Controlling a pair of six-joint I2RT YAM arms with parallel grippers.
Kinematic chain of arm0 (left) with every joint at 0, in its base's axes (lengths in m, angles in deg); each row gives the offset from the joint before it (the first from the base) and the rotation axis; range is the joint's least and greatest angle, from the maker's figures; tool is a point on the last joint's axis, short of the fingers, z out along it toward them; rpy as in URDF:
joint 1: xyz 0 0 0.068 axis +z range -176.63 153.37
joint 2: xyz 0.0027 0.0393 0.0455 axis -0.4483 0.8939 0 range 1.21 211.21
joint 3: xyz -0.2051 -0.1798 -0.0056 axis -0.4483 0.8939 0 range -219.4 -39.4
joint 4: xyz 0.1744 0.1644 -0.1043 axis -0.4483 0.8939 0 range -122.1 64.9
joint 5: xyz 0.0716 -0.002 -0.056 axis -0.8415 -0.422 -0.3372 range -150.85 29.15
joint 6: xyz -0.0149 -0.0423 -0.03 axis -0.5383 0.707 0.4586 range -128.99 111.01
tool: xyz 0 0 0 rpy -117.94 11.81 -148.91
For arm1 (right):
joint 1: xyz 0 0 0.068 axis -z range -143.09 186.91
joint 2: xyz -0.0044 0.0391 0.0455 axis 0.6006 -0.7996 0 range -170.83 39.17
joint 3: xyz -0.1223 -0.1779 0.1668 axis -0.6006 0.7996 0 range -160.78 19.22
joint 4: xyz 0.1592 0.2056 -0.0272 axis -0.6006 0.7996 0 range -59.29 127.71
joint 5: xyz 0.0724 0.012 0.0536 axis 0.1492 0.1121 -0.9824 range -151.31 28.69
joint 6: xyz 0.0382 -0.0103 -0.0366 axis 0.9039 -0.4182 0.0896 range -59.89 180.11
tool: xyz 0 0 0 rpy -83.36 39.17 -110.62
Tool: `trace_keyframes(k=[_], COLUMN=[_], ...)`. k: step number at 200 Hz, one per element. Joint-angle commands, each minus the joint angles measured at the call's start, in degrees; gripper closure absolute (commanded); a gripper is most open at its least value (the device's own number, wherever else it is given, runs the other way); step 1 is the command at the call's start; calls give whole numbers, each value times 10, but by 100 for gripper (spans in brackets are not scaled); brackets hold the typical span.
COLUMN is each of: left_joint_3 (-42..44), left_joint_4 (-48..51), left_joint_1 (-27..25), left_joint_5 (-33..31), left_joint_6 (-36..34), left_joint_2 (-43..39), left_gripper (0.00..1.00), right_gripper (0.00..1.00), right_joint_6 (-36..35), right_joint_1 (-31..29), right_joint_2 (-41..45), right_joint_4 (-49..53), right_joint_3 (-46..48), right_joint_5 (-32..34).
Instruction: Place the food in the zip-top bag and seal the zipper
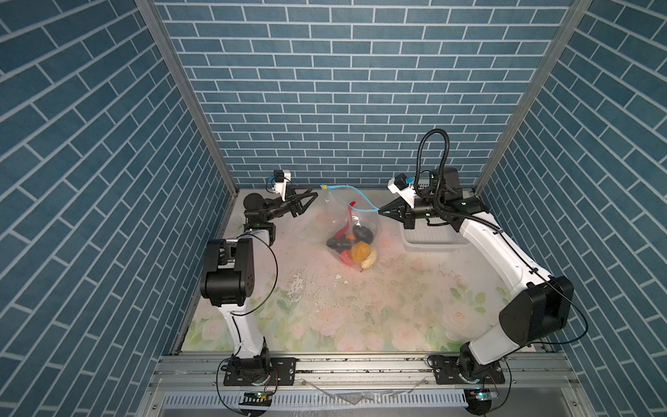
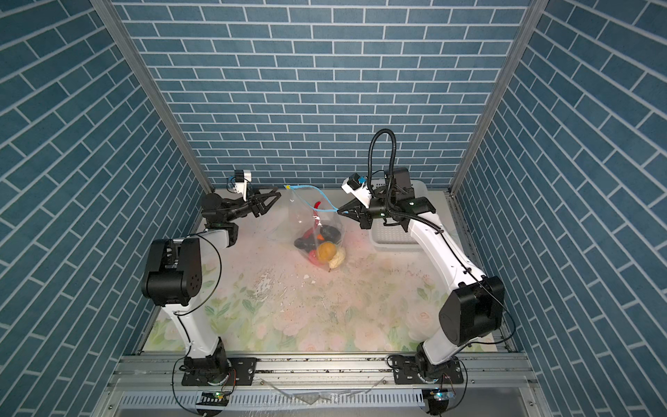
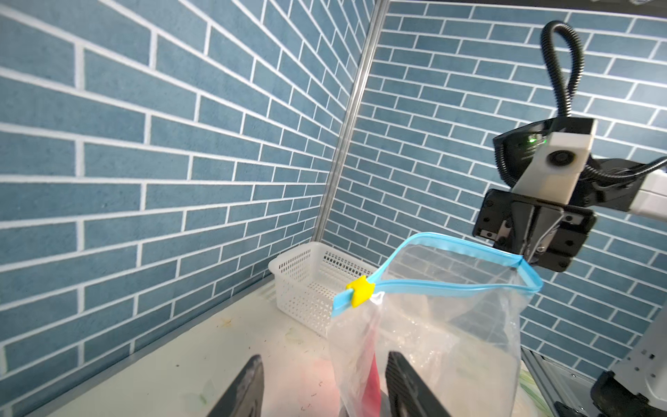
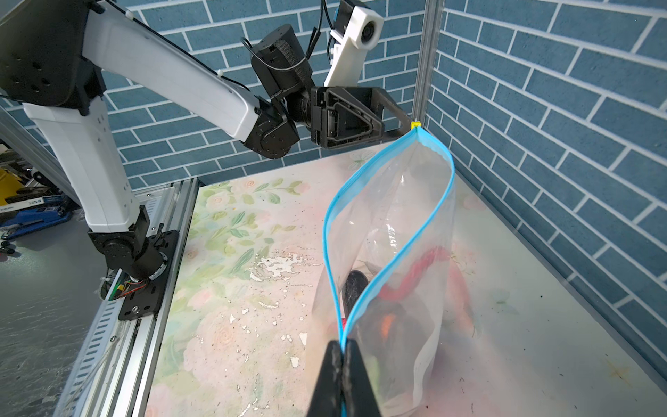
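zip-top bag (image 1: 337, 213): clear glossy plastic film, crinkled. basket (image 3: 306, 285): matt perforated plastic. tabletop (image 1: 379, 299): floral print, smooth, chipped, flaking. rails (image 1: 361, 365): brushed bare metal.

The front half of the counter (image 1: 361, 310) lies bare from left edge to right edge, open to a pass from either side. Toward the back edge the zip-top bag (image 1: 337, 213) stands mid-counter. Its mouth gapes wide between the right claw (image 1: 379, 210), pinched on the zipper (image 3: 451, 286), and the parted left claw (image 3: 325, 359). The white basket (image 1: 429, 248) fills the back right corner under the right arm (image 1: 498, 249). Brick walls (image 1: 343, 108) hem the back, left and right edges.
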Motion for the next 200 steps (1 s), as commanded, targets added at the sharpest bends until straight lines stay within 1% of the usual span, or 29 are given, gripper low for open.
trace_keyframes(k=[1,55,162,185,200], left_joint_3=[-20,-41,-82,-82,-82], left_joint_4=[-62,-60,-60,-66,-63], left_joint_1=[-4,-23,-48,-49,-49], left_joint_5=[43,52,57,58,61], left_joint_6=[29,27,23,26,25], left_joint_2=[5,32,74,72,68], left_gripper=[42,38,37,41,46], right_gripper=[100,100,100,100,100], right_joint_6=[-37,-26,-22,-21,-20], right_joint_1=[1,1,1,1,1], right_joint_2=[-9,-26,-29,-33,-37], right_joint_4=[10,15,31,33,37], right_joint_3=[-32,-52,-65,-71,-75], right_joint_5=[-27,-39,-42,-41,-41])
